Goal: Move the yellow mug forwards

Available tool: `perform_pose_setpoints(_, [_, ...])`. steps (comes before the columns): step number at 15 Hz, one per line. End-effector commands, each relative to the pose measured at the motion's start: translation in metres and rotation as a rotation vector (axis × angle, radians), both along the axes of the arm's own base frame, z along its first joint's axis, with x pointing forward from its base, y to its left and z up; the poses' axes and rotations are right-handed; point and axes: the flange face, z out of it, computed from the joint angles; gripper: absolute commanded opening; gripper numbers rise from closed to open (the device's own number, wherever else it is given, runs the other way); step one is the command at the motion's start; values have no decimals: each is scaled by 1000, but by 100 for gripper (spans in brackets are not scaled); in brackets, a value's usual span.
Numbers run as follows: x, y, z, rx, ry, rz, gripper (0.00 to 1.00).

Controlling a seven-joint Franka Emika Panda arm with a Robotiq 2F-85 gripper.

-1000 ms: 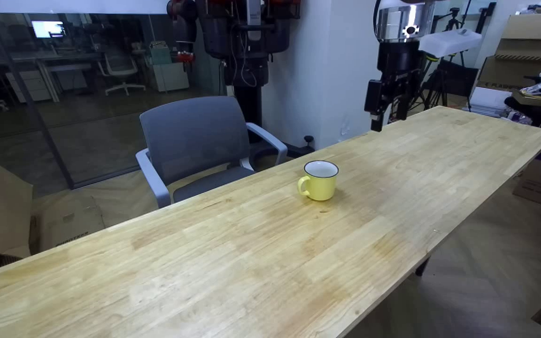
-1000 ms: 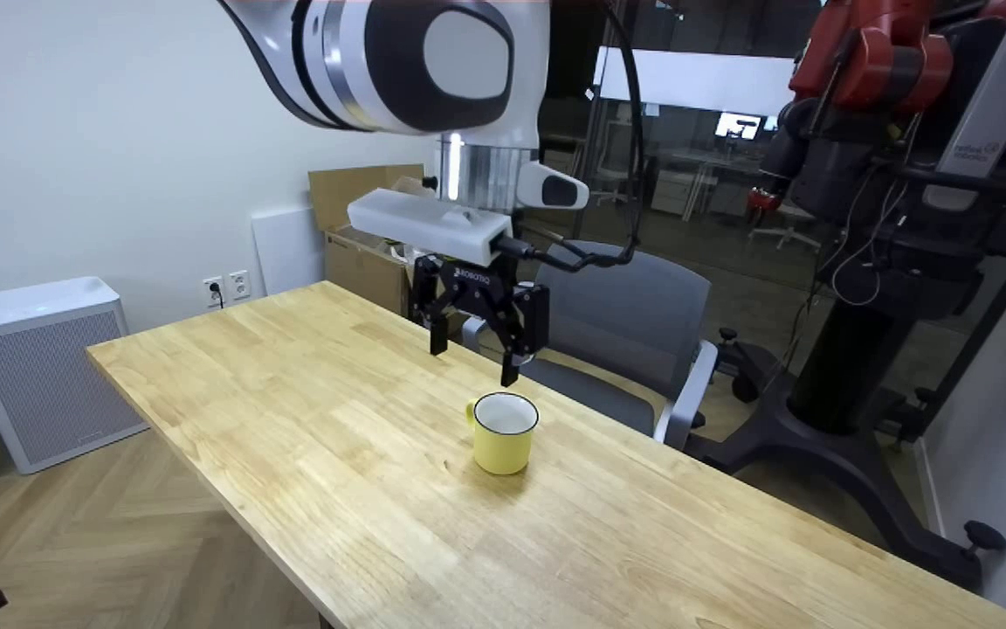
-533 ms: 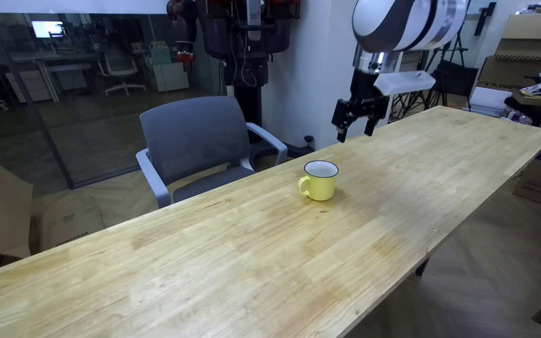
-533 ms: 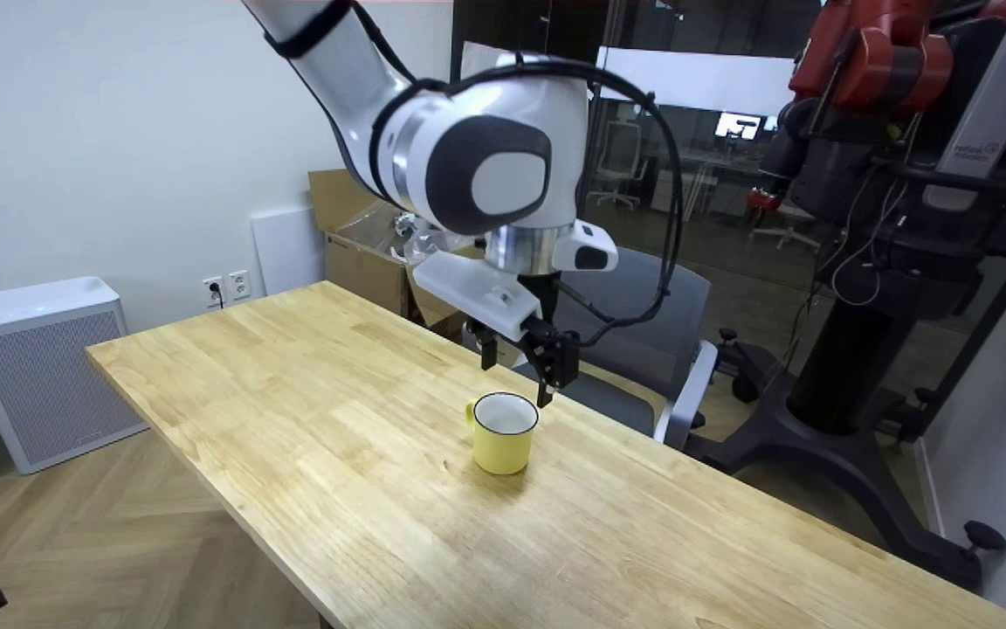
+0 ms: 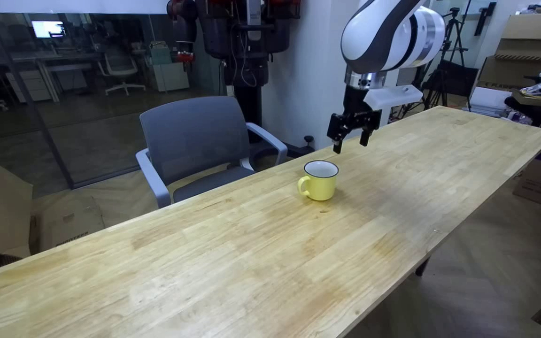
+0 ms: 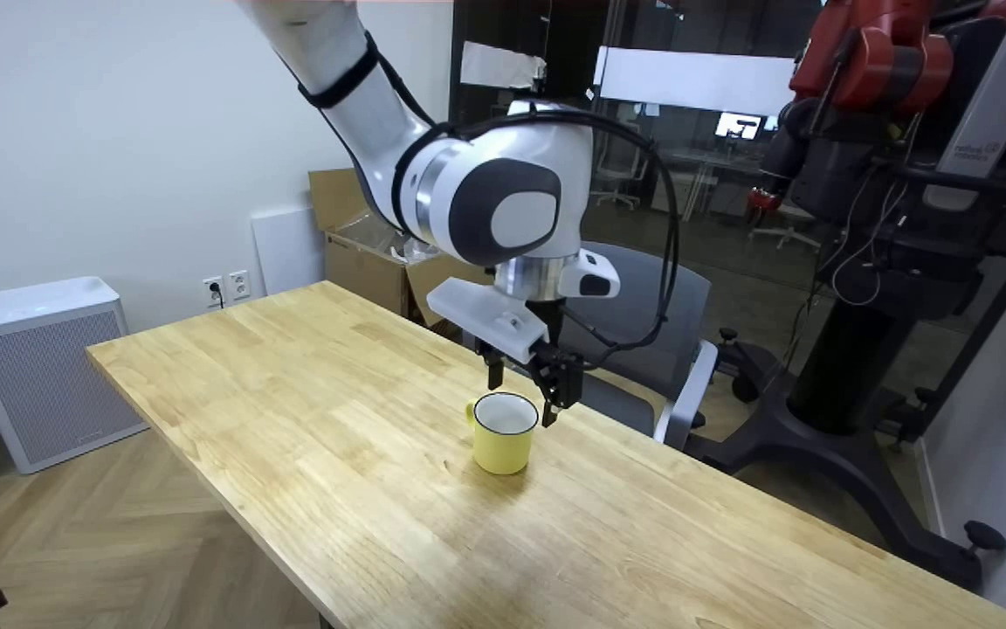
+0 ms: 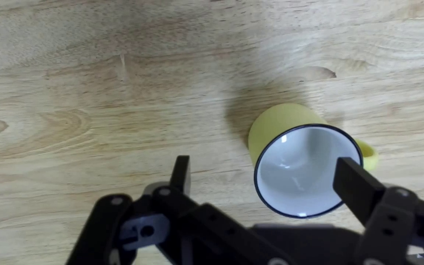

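The yellow mug [image 5: 321,188] stands upright on the wooden table; it also shows in an exterior view [image 6: 503,450]. Its inside is whitish with a dark rim. In the wrist view the mug [image 7: 280,119] is seen from above, its handle [image 7: 369,156] pointing right. My gripper [image 5: 351,145] is open and empty, fingers pointing down, above and just behind the mug in both exterior views [image 6: 521,404]. In the wrist view, the gripper's [image 7: 263,160] right finger overlaps the mug's rim near the handle, and the left finger is over bare table. No contact shows.
The wooden table [image 5: 233,263] runs long and narrow. A grey chair [image 5: 197,141] stands against its far edge, close to the arm in an exterior view [image 6: 686,301]. A black and red robot [image 6: 870,288] stands beyond the chair. Cardboard boxes [image 6: 372,262] stand past the table's end.
The arm has moved toward the mug and lower, and the gripper has turned. The gripper stays open. The mug has not moved.
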Motion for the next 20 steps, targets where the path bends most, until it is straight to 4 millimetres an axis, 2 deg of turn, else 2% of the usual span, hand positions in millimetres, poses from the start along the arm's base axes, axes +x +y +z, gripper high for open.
perform_pose_setpoints(1, [16, -5, -28, -3, 64, -8, 100])
perform_pose_setpoints(5, [23, -12, -62, -1, 147, -18, 100])
perform_pose_setpoints(8, [32, -16, -76, -7, 169, -21, 100])
perform_pose_setpoints(15, [62, -13, -64, -79, 46, 40, 100])
perform_pose_setpoints(20, [68, -10, -77, -84, 60, 60, 100])
